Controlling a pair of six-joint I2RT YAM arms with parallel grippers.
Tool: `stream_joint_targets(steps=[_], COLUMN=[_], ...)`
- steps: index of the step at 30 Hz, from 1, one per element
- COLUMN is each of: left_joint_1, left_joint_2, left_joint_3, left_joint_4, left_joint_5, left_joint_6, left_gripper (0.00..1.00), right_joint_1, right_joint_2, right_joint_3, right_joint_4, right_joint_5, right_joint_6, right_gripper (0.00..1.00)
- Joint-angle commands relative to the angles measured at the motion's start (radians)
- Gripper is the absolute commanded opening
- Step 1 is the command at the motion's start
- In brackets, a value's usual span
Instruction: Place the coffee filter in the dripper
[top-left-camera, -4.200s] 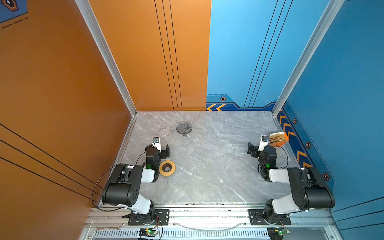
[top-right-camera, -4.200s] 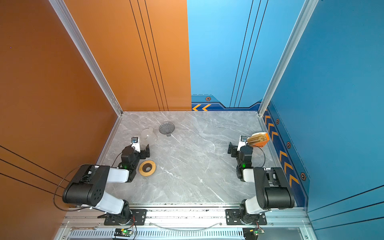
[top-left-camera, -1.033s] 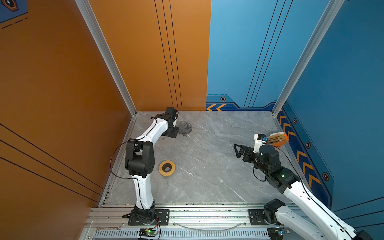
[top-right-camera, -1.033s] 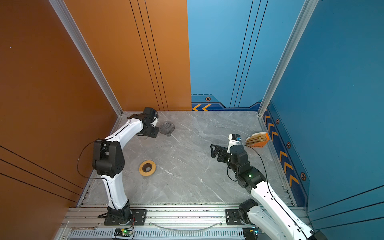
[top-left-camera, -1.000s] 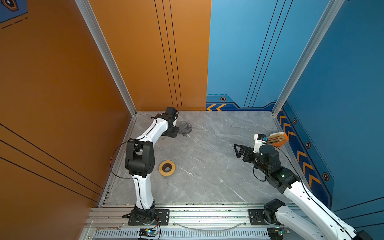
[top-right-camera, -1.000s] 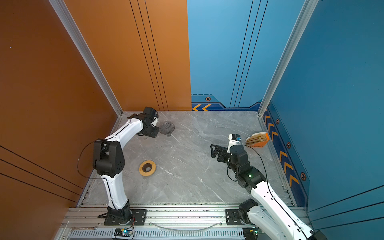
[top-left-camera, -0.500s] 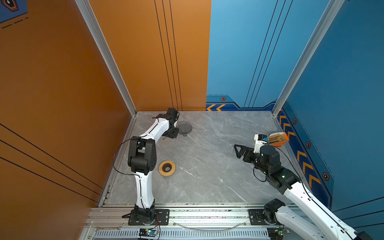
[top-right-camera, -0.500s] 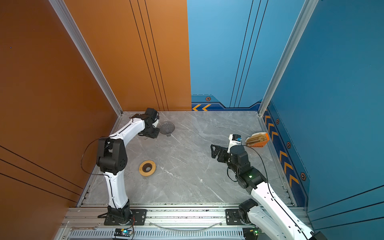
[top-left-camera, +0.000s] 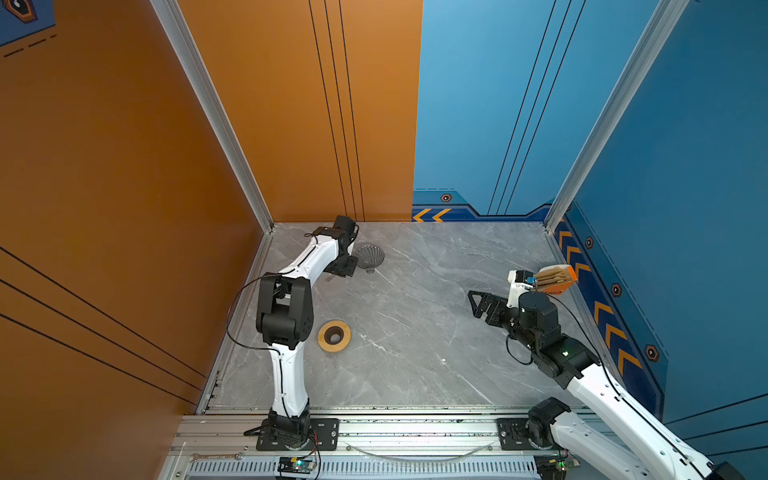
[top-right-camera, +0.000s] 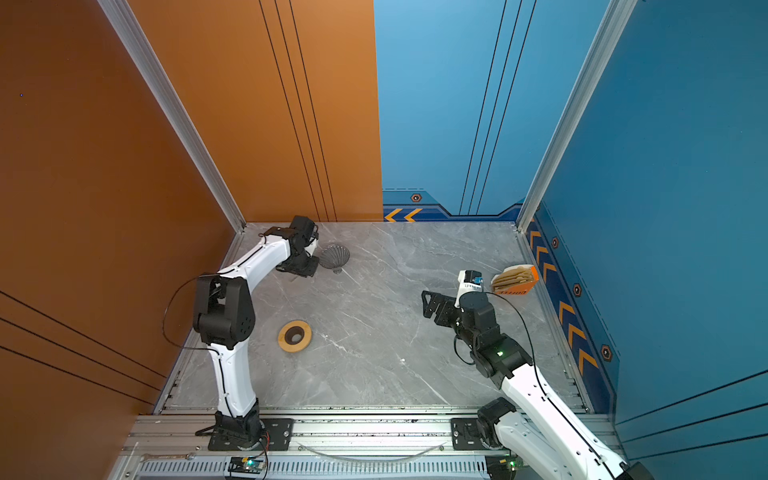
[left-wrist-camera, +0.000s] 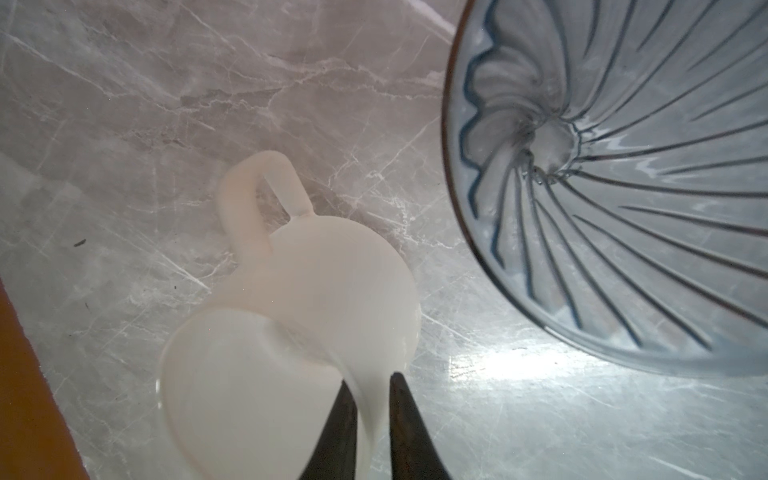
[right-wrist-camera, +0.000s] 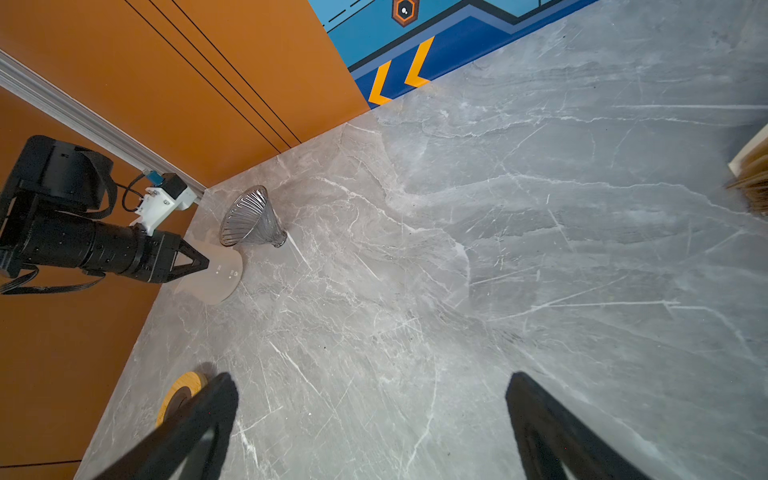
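Note:
The dripper (top-left-camera: 369, 256) (top-right-camera: 333, 256), a dark ribbed see-through cone, stands upright at the back left of the marble table. In the left wrist view its open mouth (left-wrist-camera: 623, 187) faces the camera. My left gripper (left-wrist-camera: 371, 380) (top-left-camera: 347, 268) is beside the dripper. It is shut on the rim of a translucent white jug (left-wrist-camera: 291, 311) (right-wrist-camera: 216, 274), one finger inside and one outside. My right gripper (top-left-camera: 478, 307) (right-wrist-camera: 372, 378) hangs open over bare marble at mid right, holding nothing. No single coffee filter shows.
A bundle of tan filters with an orange strip (top-left-camera: 555, 279) (top-right-camera: 513, 279) sits by the right wall, behind my right wrist. A flat wooden ring with a dark hole (top-left-camera: 333, 336) (top-right-camera: 294, 336) lies front left. The orange wall stands close behind my left arm.
My left gripper's jaws have come together on the jug's rim, and the left elbow has shifted a little to the right. The right arm has risen and moved sideways, still open.

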Motion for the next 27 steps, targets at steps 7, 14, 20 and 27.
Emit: stream_joint_targets(steps=[7,14,20,27], left_joint_1=[-0.023,-0.059,-0.084,-0.138], left_joint_2=[-0.018,-0.065,-0.122,-0.177], left_joint_3=[-0.006,-0.033,-0.08,-0.112], left_joint_4=[-0.065,-0.095,-0.097,-0.098], left_joint_5=[0.042,0.055,0.08,0.14], left_joint_6=[-0.003,-0.02,-0.054,-0.116], left_gripper=[0.12,0.11,0.11,0.09], right_joint_1=[0.007,0.008,0.008,0.008], right_joint_2=[-0.019,-0.022,-0.034,-0.053], right_joint_3=[-0.018,-0.021,-0.023,-0.027], right_joint_4=[-0.035,-0.036,-0.046,-0.057], right_joint_5=[0.04,0.04,0.043,0.051], right_joint_6=[0.02,0.027,0.03,0.034], right_gripper=[1.0,1.0,1.0,1.0])
